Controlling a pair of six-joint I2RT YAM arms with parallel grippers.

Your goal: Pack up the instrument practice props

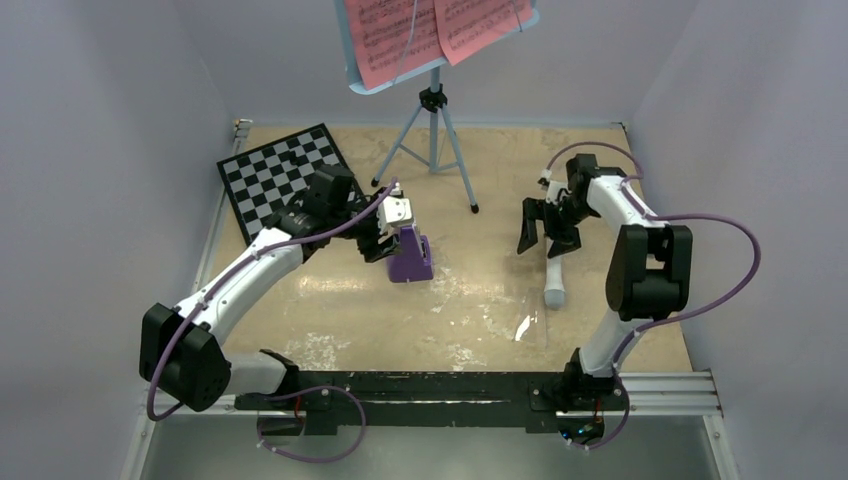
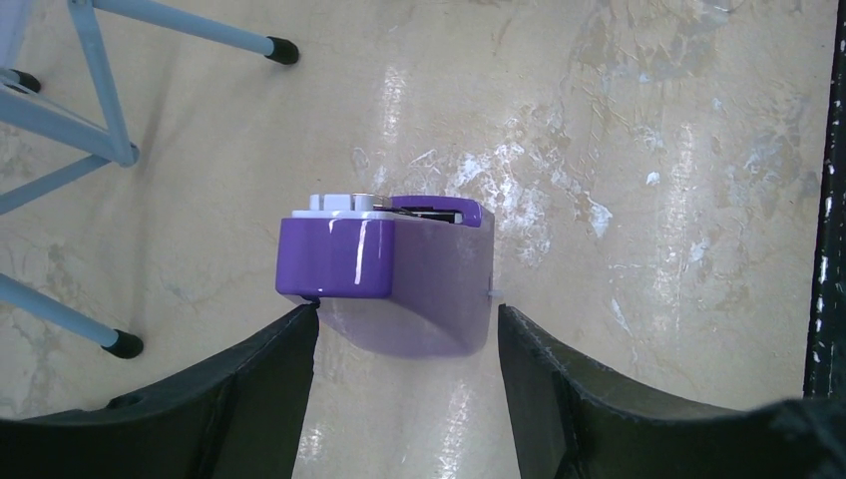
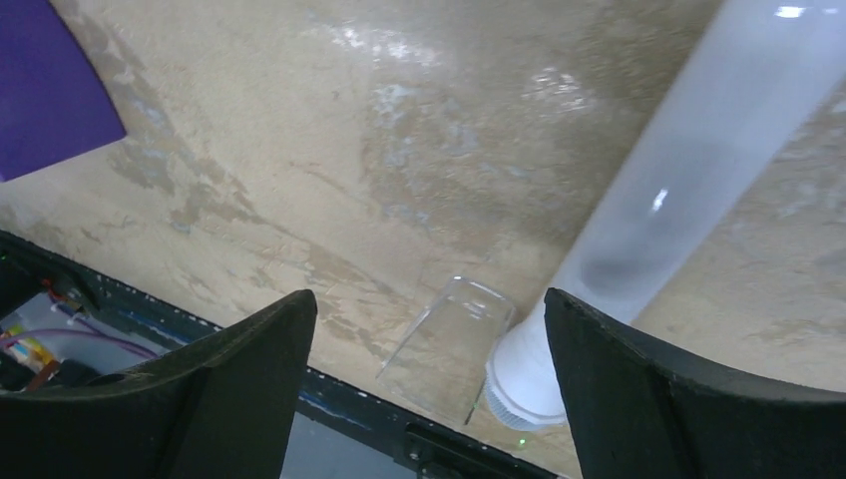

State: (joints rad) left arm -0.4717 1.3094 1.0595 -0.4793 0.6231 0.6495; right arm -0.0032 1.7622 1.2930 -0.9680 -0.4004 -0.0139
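Noted: purple wedge (image 2: 384,264) is judged light, rigid, slick; flat flanks are to be gripped; left gripper (image 2: 404,317) is spread astride it, right gripper (image 3: 429,301) likewise spread.

I'm seeing the stand (image 1: 433,135) standing at the back, the chessboard (image 1: 275,175) lying left, the metronome (image 1: 410,256) sitting centre, the tube (image 1: 554,282) lying right beside a cover (image 3: 446,346).

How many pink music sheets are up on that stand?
2. The left sheet and right sheet sit side by side on the stand. The frame cuts off their tops, so more may be hidden.
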